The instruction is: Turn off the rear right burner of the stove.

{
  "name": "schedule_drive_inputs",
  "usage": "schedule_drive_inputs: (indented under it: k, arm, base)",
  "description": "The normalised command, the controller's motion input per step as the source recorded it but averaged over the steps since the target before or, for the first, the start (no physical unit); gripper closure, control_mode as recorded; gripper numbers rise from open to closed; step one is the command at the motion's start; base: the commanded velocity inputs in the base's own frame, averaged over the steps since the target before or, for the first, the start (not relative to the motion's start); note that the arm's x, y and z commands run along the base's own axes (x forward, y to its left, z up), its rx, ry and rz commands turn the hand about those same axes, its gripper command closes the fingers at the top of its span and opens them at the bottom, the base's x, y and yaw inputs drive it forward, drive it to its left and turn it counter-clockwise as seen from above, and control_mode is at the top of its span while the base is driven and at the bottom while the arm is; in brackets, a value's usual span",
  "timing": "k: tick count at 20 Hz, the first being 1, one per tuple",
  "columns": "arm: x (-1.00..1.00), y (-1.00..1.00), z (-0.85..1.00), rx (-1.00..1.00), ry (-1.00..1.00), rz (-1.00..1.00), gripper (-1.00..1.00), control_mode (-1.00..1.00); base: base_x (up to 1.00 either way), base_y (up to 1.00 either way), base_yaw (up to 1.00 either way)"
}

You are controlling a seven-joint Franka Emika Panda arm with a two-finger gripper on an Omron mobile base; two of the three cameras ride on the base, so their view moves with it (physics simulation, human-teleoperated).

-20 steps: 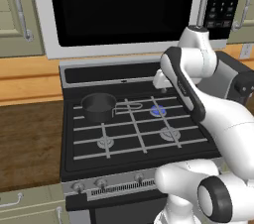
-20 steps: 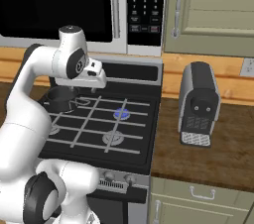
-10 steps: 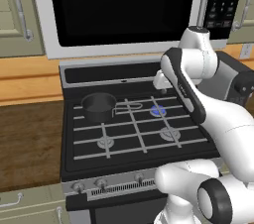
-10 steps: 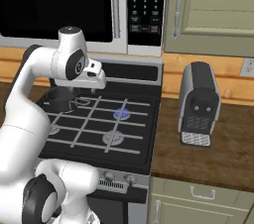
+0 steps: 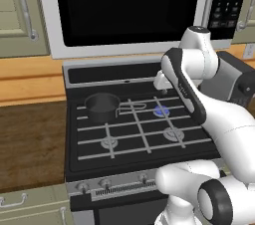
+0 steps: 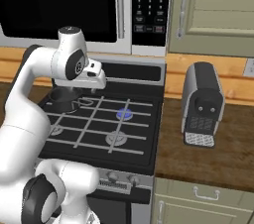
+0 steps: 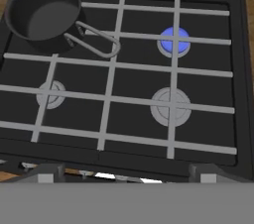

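Above the stove (image 7: 238, 69), rear right burner (image 7: 174, 40) glows blue; gripper (image 5: 160, 80) spread unclear

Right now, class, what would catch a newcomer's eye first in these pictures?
The rear right burner glows blue on the black stove, the one bright spot. A dark pot with a wire handle sits on the rear left burner. The white arm's tool hangs over the stove's front.

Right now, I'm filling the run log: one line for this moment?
rear right burner: lit blue | gripper: above stove, jaws unclear | pot: rear left | knobs: untouched
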Motion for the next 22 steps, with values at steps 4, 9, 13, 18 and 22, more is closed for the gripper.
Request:
schedule_drive_inputs:
  k: [4, 9, 13, 18, 22]
  arm:
    - [0.00, 0.00, 0.00, 0.00, 0.00, 0.00, -1.00, 1.00]
    - [0.00, 0.00, 0.00, 0.00, 0.00, 0.00, -1.00, 1.00]
    - [0.00, 0.00, 0.00, 0.00, 0.00, 0.00, -1.00, 1.00]
    - [0.00, 0.00, 0.00, 0.00, 0.00, 0.00, -1.00, 1.00]
    - [0.00, 0.00, 0.00, 0.00, 0.00, 0.00, -1.00, 1.00]
  base:
    - [0.00, 0.32, 0.00]
    - [0.00, 0.46, 0.00]
    - [0.00, 0.45, 0.00]
    - [0.00, 0.38, 0.00]
    - [0.00, 0.33, 0.00]
